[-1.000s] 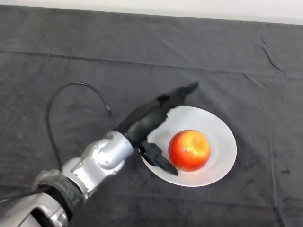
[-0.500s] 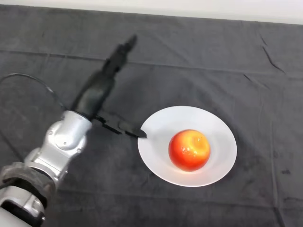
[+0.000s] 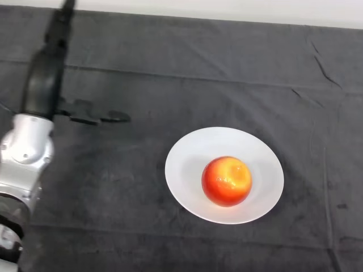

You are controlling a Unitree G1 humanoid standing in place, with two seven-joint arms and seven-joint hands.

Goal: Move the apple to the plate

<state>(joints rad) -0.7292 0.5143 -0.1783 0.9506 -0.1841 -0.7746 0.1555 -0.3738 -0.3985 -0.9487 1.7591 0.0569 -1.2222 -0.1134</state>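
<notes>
While the red-yellow round apple (image 3: 227, 181) sits on your white round plate (image 3: 187, 164), the black left hand (image 3: 48, 79), fingers straight, holds nothing well apart at upper left.

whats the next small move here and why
Probably just draw the left hand back to rest: the apple sits on the plate, and the hand is open, well off to the left, holding nothing.

The robot hand (image 3: 45, 85) has its upper fingertip cut off by the top edge. Below the robot hand, the arm (image 3: 20, 170) leaves the picture at the left and bottom edges.
</notes>
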